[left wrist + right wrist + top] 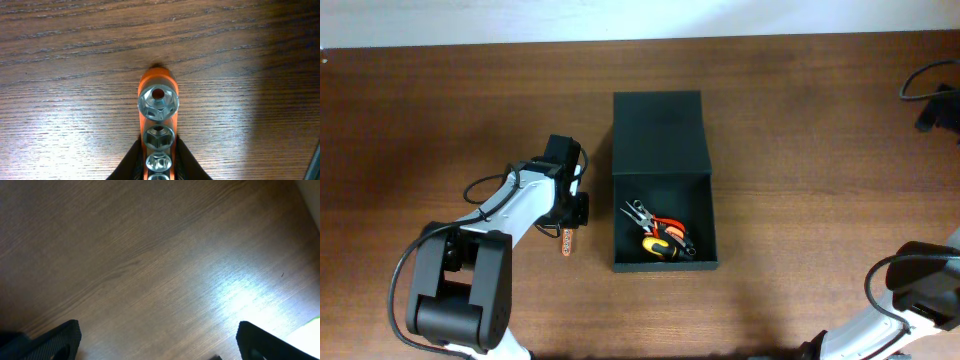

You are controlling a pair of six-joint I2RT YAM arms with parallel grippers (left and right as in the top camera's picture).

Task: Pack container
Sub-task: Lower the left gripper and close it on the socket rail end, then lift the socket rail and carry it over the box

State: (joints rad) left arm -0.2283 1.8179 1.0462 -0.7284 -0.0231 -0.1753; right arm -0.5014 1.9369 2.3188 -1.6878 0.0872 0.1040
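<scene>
The dark container (pixel 663 262) sits open in the middle of the table, its flap lid (pixel 658 133) laid back toward the far side. Inside lie pliers with orange handles (pixel 657 231) and a yellow-black tool. My left gripper (pixel 567 222) is left of the container, shut on an orange socket rail (pixel 157 120) carrying several silver sockets, low over the wood. The rail's tip shows in the overhead view (pixel 566 243). My right gripper (pixel 159 340) is open and empty over bare wood; the overhead view shows its arm at the bottom right and part of the gripper at the right edge.
The right gripper and its cable hang above the far right edge of the table. The right arm's base (pixel 920 290) stands at the bottom right corner. The table's far edge meets a white wall.
</scene>
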